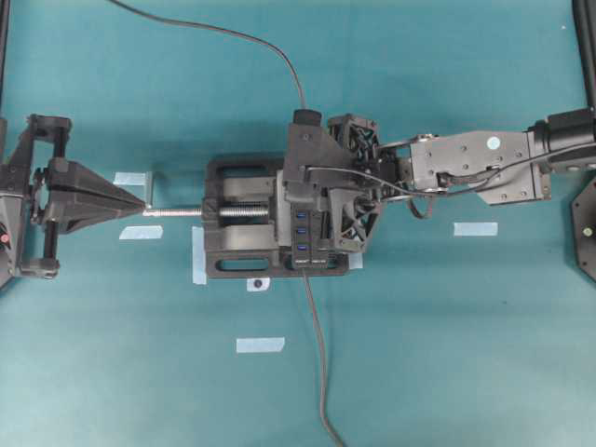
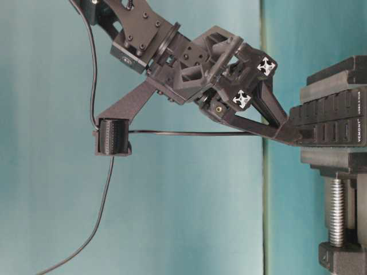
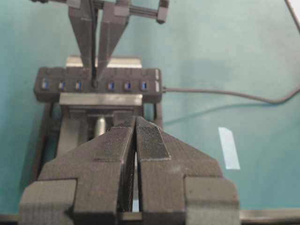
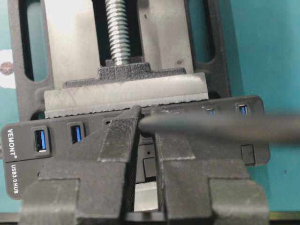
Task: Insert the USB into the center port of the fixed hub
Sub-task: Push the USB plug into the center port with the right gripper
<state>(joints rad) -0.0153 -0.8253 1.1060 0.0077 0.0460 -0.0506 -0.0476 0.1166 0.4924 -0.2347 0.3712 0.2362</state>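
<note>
The fixed hub (image 1: 304,244) is clamped in a black vise, its blue ports in a row (image 3: 126,77). My right gripper (image 1: 296,200) reaches down onto the middle of that row (image 3: 95,79), tips against the hub's face (image 2: 285,134). It is shut on the USB (image 4: 149,125), whose plug is mostly hidden between the fingertips. The thin grey cable (image 4: 211,127) leaves toward the back. The fingertips hide the center port, so I cannot tell how deep the plug sits. My left gripper (image 1: 144,207) rests shut and empty at the far left (image 3: 136,123), pointing at the vise screw.
The bulky vise (image 1: 233,251) with its silver screw (image 1: 177,212) holds the hub. The hub's own dark cable (image 1: 317,354) runs toward the front edge. The USB's cable (image 1: 233,35) loops off toward the back. Pale tape strips (image 1: 475,228) (image 1: 259,345) mark the teal table.
</note>
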